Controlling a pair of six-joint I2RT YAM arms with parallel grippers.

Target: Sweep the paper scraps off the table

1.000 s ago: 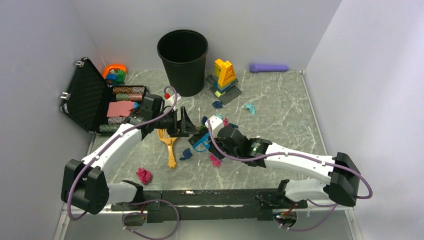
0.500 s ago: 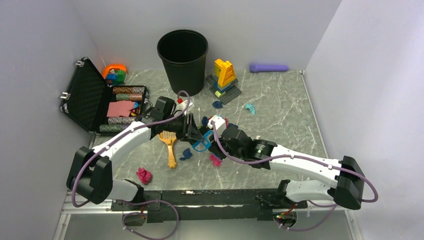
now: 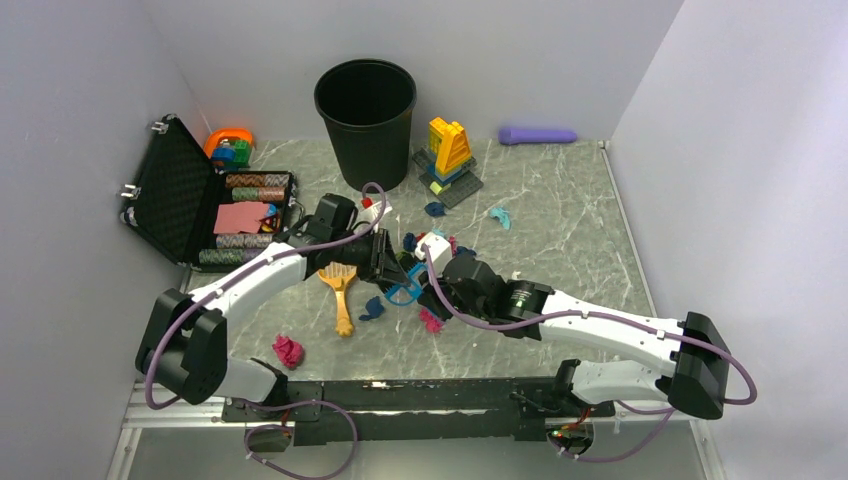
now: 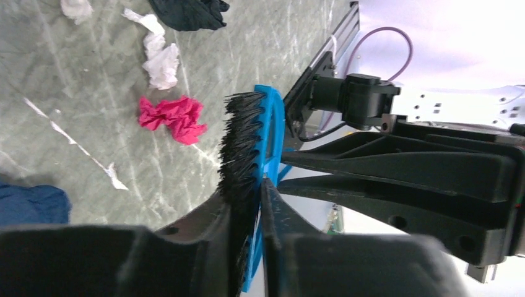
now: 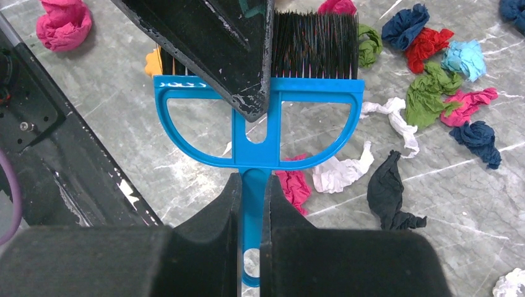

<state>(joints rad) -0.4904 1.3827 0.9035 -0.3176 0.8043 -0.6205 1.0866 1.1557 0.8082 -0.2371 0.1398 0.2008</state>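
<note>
A small blue hand brush (image 3: 405, 290) with black bristles hangs well above the table (image 3: 560, 240), held from both ends. My right gripper (image 5: 251, 180) is shut on its handle (image 5: 252, 204). My left gripper (image 4: 260, 185) is shut across the brush head (image 4: 263, 136), pinching bristles and blue back. Paper scraps lie around: a pink wad (image 3: 288, 350) near the front, a blue one (image 3: 372, 308), pink (image 3: 431, 321), and a mixed cluster (image 5: 433, 86) beyond the bristles. White (image 5: 337, 173) and dark (image 5: 390, 192) scraps lie beside the handle.
A black bin (image 3: 366, 108) stands at the back. An open black case (image 3: 185, 200) sits at the left, toy bricks (image 3: 449, 160) and a purple cylinder (image 3: 537, 134) at the back right. A yellow slotted scoop lies left of the brush.
My left gripper moved right to the brush head and closed on it. The right gripper kept its hold on the handle and shifted slightly.
</note>
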